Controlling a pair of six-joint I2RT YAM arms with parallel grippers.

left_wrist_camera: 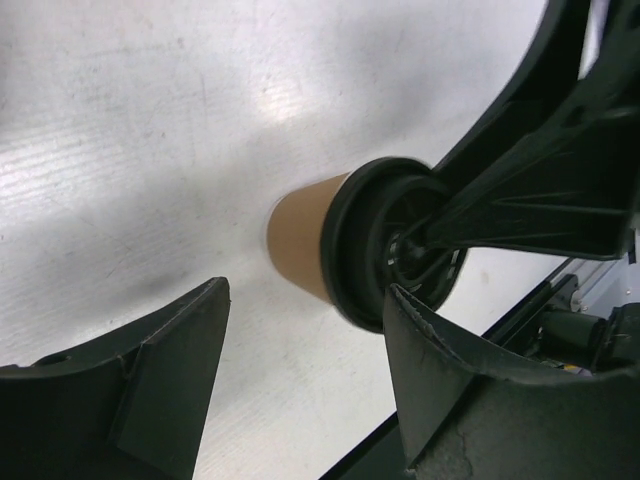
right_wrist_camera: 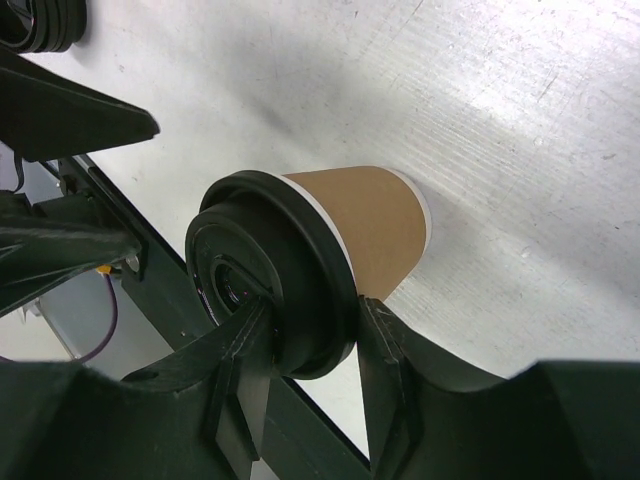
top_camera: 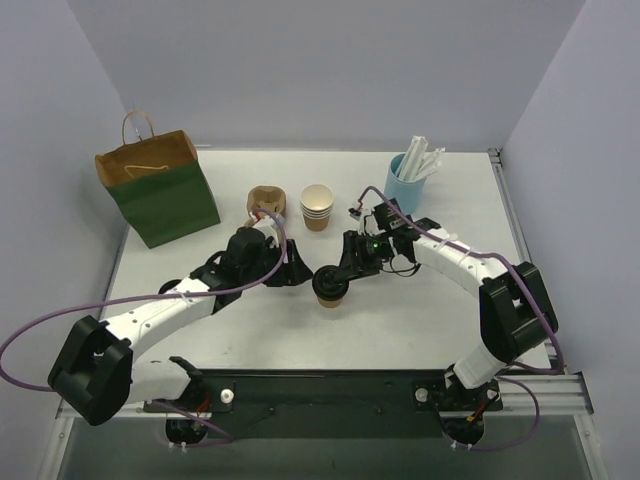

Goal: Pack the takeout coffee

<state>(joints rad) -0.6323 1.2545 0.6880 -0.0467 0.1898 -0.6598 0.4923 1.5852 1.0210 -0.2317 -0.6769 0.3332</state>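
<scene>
Lifting seems the aim: the right gripper [right_wrist_camera: 312, 328] clamps the lidded rim of the takeout coffee [top_camera: 331, 288], standing at six o'clock from the cup stack [top_camera: 317, 207], while the left gripper [top_camera: 299, 274] gapes at its nine o'clock.

1. One takeout coffee [top_camera: 330, 288] (a brown paper cup), capped with one black lid [right_wrist_camera: 270, 290].
2. One stack of lidless cups [top_camera: 317, 207]. Several rims are nested in it, too fine to count exactly.
3. One pulp cup carrier [top_camera: 266, 202].
4. One paper bag [top_camera: 158, 190] (green outside, brown at the mouth).
5. One blue cup [top_camera: 402, 182].
6. One bunch of white wrapped straws [top_camera: 424, 158] in the blue cup. There are several, packed too close together to count.
7. Two robot arms: the left arm [top_camera: 160, 312] and the right arm [top_camera: 460, 258].
8. One table [top_camera: 420, 325] under everything.
</scene>
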